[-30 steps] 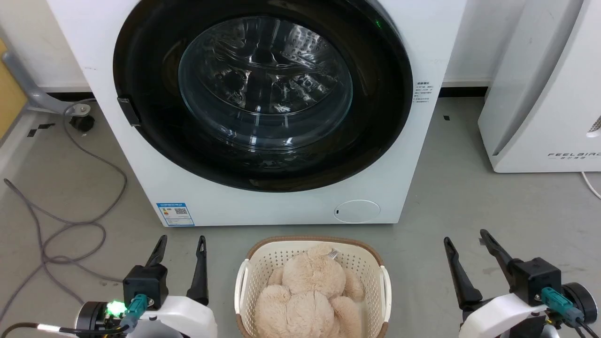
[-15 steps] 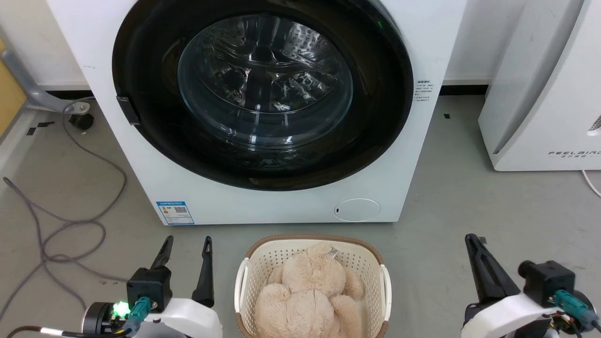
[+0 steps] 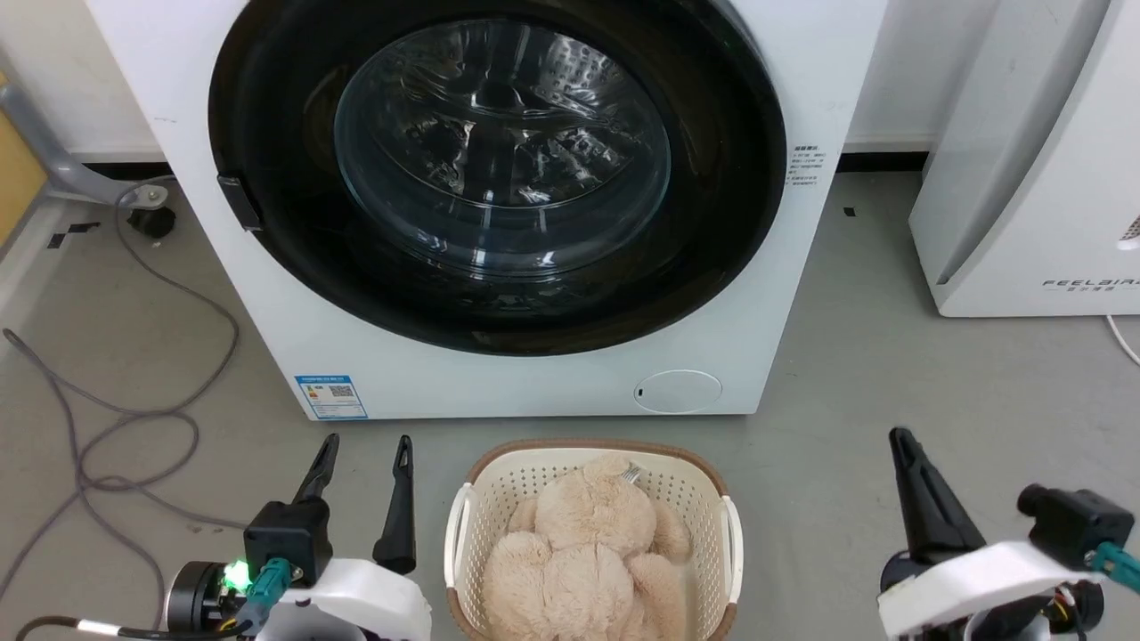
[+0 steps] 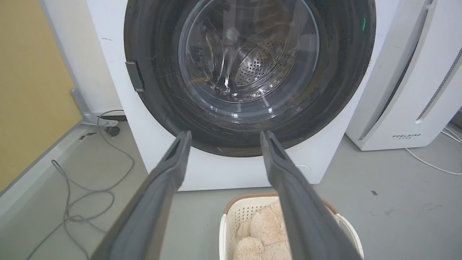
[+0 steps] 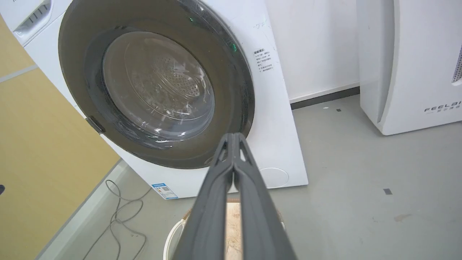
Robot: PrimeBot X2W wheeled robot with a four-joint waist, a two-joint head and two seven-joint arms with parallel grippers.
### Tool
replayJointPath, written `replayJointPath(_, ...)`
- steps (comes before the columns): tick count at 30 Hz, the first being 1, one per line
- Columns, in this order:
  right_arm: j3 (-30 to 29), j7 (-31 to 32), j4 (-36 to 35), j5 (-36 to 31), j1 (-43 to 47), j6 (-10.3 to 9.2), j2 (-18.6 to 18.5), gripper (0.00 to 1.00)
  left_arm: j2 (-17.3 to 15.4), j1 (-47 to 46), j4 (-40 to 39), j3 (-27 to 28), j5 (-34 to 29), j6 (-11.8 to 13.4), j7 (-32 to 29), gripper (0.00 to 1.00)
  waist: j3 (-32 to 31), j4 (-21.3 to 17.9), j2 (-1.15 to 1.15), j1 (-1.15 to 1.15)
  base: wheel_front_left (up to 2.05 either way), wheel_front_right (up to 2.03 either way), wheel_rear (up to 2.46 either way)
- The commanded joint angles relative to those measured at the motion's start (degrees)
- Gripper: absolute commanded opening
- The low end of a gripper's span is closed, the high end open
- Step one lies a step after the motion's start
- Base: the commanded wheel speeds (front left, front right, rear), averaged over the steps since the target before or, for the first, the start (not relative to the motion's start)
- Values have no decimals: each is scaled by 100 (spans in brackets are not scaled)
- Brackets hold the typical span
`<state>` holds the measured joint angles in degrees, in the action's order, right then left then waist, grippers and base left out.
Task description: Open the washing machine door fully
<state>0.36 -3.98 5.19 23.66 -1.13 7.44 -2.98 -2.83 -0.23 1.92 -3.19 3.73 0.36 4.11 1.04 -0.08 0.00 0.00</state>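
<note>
Door (image 3: 499, 178) on the washing machine (image 3: 534, 392) was shut flat against the white front, right ahead of the robot. A second before, the right claw (image 3: 901, 436) had been wide. Now its two fingers were pressed together, holding nothing. The left claw (image 3: 368, 441) stayed wide and empty. Both sat low beside the basket (image 3: 728, 534), well away from the door, so the opening had not begun.

The left claw (image 4: 225, 133), fingers spread, hangs before the closed washing machine door (image 4: 249, 65), a basket (image 4: 224, 225) below.
</note>
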Motion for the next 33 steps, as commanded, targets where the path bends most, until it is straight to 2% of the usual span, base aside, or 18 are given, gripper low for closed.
replayJointPath(1, -17, -54, 54, 208, -121, 1, 3, 0, -3, -97, 13, -34, 41, 8, 57, 100, 10, -1, 0, 0, 0, 0, 0)
replayJointPath(10, -287, -103, 428, 1342, -670, 2, -22, 0, -3, -179, 5, -103, 119, 10, 165, 100, 115, -9, 0, 0, 0, 0, 0)
replayJointPath(17, -497, -144, 936, 2287, -1419, 2, -172, 0, -3, -265, -25, -111, 158, 4, 249, 100, 249, -26, 0, 0, 0, 0, 0)
replayJointPath(33, -380, -32, 2696, 4246, -3894, 3, -927, 0, -4, -569, -207, -185, 238, -29, 440, 100, 773, 43, 0, 0, 0, 0, 0)
